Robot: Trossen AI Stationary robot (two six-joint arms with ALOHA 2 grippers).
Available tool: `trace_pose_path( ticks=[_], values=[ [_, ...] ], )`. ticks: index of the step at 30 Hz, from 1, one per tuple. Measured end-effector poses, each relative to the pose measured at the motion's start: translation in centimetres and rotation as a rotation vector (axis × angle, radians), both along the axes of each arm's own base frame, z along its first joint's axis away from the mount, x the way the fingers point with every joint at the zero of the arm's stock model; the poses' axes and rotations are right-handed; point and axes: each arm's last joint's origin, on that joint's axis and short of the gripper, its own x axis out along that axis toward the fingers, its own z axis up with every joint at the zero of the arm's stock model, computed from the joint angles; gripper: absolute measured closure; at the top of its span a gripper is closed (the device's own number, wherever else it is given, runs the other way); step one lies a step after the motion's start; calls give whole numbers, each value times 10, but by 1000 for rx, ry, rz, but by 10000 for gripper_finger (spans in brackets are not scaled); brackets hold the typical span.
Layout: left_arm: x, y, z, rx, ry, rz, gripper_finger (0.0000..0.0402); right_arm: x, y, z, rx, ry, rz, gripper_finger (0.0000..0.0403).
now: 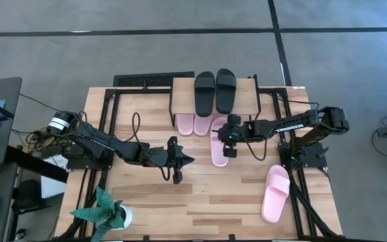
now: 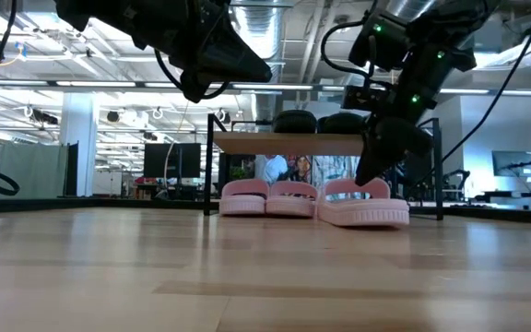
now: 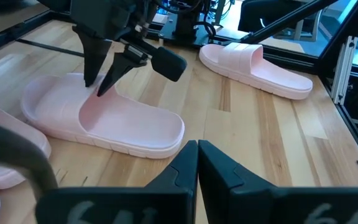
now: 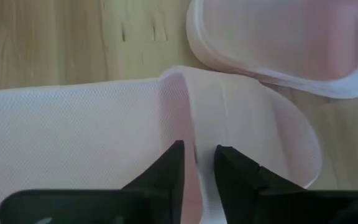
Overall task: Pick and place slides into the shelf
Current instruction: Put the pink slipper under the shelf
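Jaws of the right gripper stand nearly together, opening around the thin edge of the strap of a pale pink slide, the strap's rim running up between the two tips. In the left wrist view the same gripper comes down from above into the slide, at the mouth of the strap. That slide lies flat on the worktop, just in front of the shelf and pointing toward it, its toe close to the two pink slides already tucked side by side under the plank. In the low view it sits just beside that pair, a little nearer the camera. The black pair rests on top of the shelf. A last pink slide lies well apart, near the right edge of the worktop.

The left gripper hangs above bare worktop to the left of the slide under the right gripper, jaws pressed together on nothing, waiting.

Judging by its thick, rounded sole and matte moulded skin, the slide is probably light foam: soft enough to flex, not fragile, and likely to drag on the wood. The strap is the sensible hold, being the only raised, thin part the jaws can span. A grip on the strap's edge may let the sole droop or swing, so a central bite looks safer. The gap under the plank beside the pair appears just wide enough.
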Motion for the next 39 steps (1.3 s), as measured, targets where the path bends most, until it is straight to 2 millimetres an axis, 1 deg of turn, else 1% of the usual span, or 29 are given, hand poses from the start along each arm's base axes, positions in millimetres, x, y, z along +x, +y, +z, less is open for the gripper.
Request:
trace_pose_path(
  ticks=[6,16,22,28,31,33,36,39],
  values=[
    [0,0,0,-7,-1,2,401,0,2,0,23,-12,-30,302],
    [0,0,0,-7,-1,2,401,-2,15,1,43,-11,-27,265],
    [0,0,0,-7,-1,1,401,-8,19,15,2,-49,-52,249],
    [0,0,0,-4,-1,0,401,-15,19,28,7,-86,-60,245],
    [0,0,0,-3,0,-2,401,-24,25,32,37,-64,-80,248],
    [0,-1,0,-2,0,-6,401,-34,33,36,67,-36,-93,250],
    [-1,-3,0,10,1,-16,401,-51,50,43,122,-5,-101,252],
    [-1,-3,0,16,2,-19,401,-71,70,53,198,-14,-123,255]
  ],
)
